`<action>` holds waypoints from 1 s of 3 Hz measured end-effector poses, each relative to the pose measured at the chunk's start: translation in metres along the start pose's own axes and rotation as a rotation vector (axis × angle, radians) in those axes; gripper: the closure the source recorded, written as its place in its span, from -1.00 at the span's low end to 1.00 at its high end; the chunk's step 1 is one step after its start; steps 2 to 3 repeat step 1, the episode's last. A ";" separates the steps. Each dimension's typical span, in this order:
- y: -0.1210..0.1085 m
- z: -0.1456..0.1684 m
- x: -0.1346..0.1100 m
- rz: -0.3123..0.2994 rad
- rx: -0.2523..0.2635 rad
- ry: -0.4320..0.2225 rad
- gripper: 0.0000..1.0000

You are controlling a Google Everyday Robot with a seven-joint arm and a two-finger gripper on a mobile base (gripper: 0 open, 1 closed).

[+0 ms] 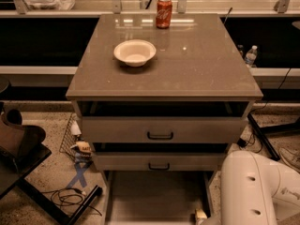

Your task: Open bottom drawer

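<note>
The cabinet (164, 83) has three drawers. The bottom drawer (154, 196) stands pulled out toward me. Its flat grey interior shows below the mid drawer front (159, 162); its own front panel and handle are cut off by the lower frame edge. The large upper drawer is shut. My white arm (255, 191) fills the lower right corner. Only a small pale part of my gripper (200, 215) shows, at the right front corner of the bottom drawer, low in the view.
On the cabinet top stand a white bowl (135, 52) and a red soda can (164, 12). A dark chair (18, 149) and cables (70, 196) lie on the floor to the left. A water bottle (251, 55) and black stand legs (262, 135) are to the right.
</note>
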State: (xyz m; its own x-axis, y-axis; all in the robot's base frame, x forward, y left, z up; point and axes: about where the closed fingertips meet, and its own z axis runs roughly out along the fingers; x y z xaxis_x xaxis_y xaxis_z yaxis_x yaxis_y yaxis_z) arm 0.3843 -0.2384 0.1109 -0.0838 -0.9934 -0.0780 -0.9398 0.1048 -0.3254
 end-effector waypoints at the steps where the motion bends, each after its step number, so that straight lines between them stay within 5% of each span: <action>1: -0.002 -0.005 0.000 0.000 0.000 0.000 -0.19; 3: -0.002 -0.005 0.000 0.000 0.000 0.000 -0.19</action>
